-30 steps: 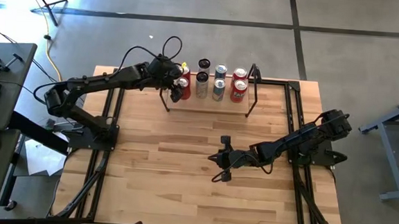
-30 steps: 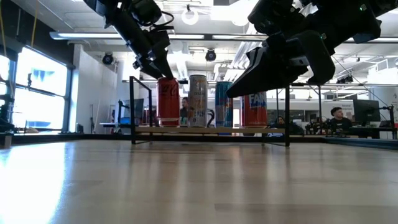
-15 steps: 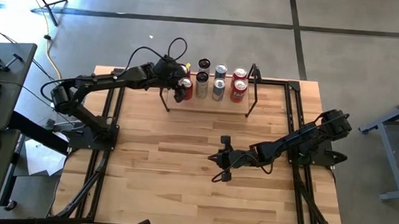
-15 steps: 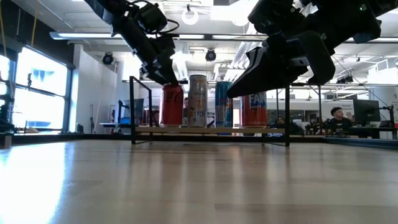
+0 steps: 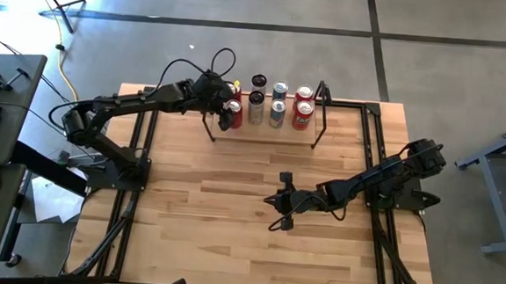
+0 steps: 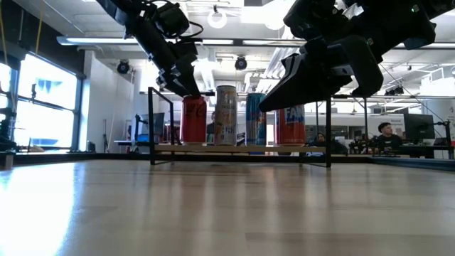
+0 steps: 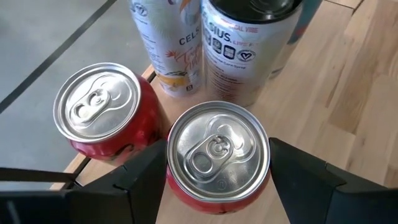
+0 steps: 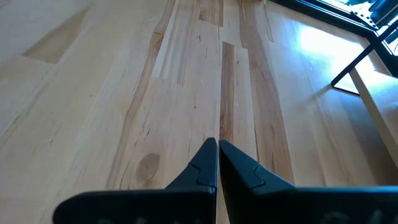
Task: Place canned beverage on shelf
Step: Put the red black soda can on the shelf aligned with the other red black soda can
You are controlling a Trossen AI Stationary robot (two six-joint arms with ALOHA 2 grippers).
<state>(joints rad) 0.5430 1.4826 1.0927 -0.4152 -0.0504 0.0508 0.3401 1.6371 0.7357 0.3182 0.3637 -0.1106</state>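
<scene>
The shelf (image 6: 242, 148), a light board with black rod ends, stands at the table's far edge (image 5: 318, 120) and carries several cans. My left gripper (image 5: 228, 110) is at the shelf's left end, part open around the top of a red can (image 7: 217, 152), which stands on the board (image 6: 193, 121). A second red can (image 7: 99, 106) stands just behind it. Tall cans (image 7: 242, 50) stand beside it. My right gripper (image 5: 276, 201) is shut and empty above the middle of the table; it also shows in the right wrist view (image 8: 217, 149). My left gripper has the red can's upper side wall (image 7: 264, 177), just below the rim, between its two fingers. The fingers come slanting down from above and from the table's left. The can is upright with its base on the shelf board (image 6: 193, 144).
Several more cans stand in two rows along the shelf (image 5: 277, 104), close to the can between my left gripper's fingers. The black rod frame (image 6: 151, 124) rises at the shelf's left end beside my left gripper. Bare wooden tabletop (image 5: 229, 237) lies in front of the shelf.
My left gripper has moved down a little over the red can, which was already standing on the board. The can has stayed upright.
</scene>
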